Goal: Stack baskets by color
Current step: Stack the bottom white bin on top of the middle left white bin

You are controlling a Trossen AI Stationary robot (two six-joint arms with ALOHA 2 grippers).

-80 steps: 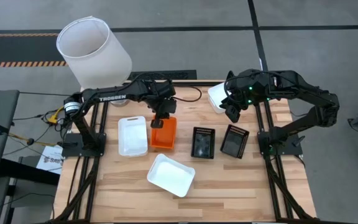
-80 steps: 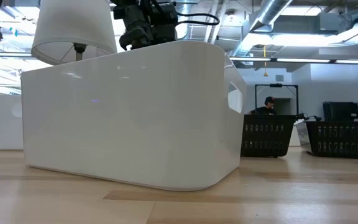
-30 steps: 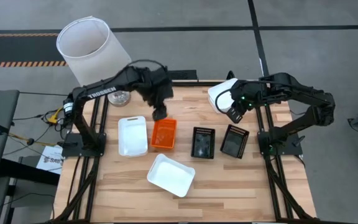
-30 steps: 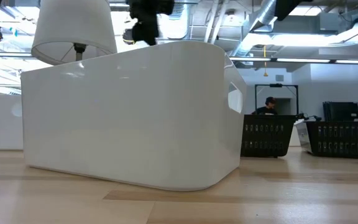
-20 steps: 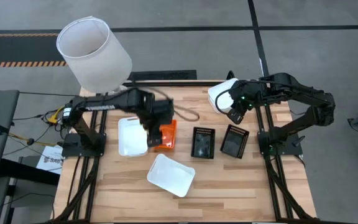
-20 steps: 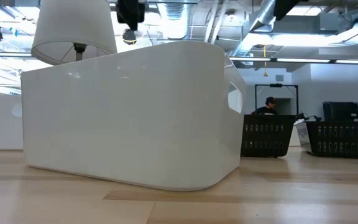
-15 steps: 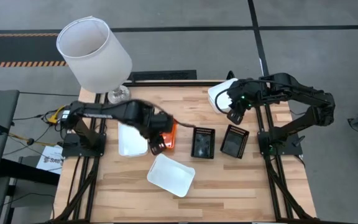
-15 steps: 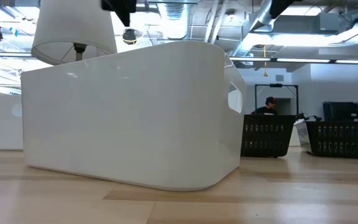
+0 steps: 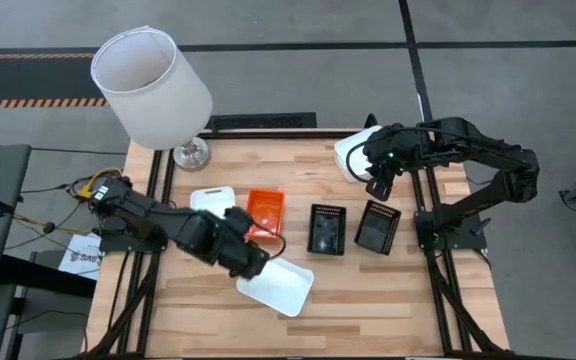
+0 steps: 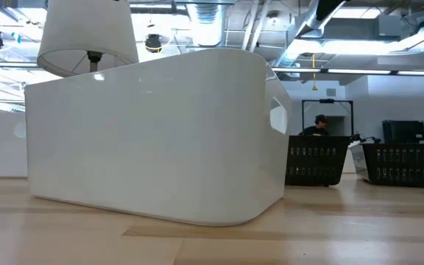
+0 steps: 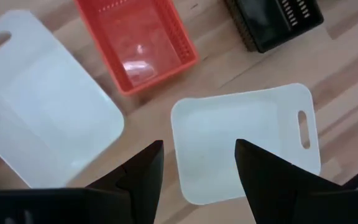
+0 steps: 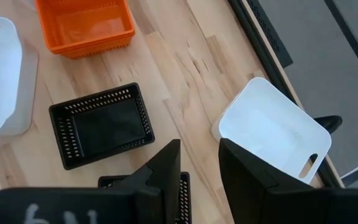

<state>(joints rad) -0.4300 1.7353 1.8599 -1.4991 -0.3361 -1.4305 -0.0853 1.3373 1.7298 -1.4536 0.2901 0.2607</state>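
**Now we hover over the near white tray**

Our left claw [image 11: 197, 163], open and empty, hangs above the white solid-walled plastic tray [image 9: 276, 282] at six o'clock on the tabletop [image 9: 388, 290]. Closing off-centre could skid it. Our right claw [image 12: 197, 163], parted and empty, waits at two o'clock.

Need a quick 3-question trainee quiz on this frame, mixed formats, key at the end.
1. True or false: the left claw is gripping the orange basket.
2. Which basket lies right below the open left claw?
A. the front white basket
B. the orange basket
C. a black one
3. Fill in: seen from above, the orange basket sits between the left white basket and a ___ basket.

Key: 1 false, the claw is empty; 2 A; 3 black, meaning the black basket beside it.
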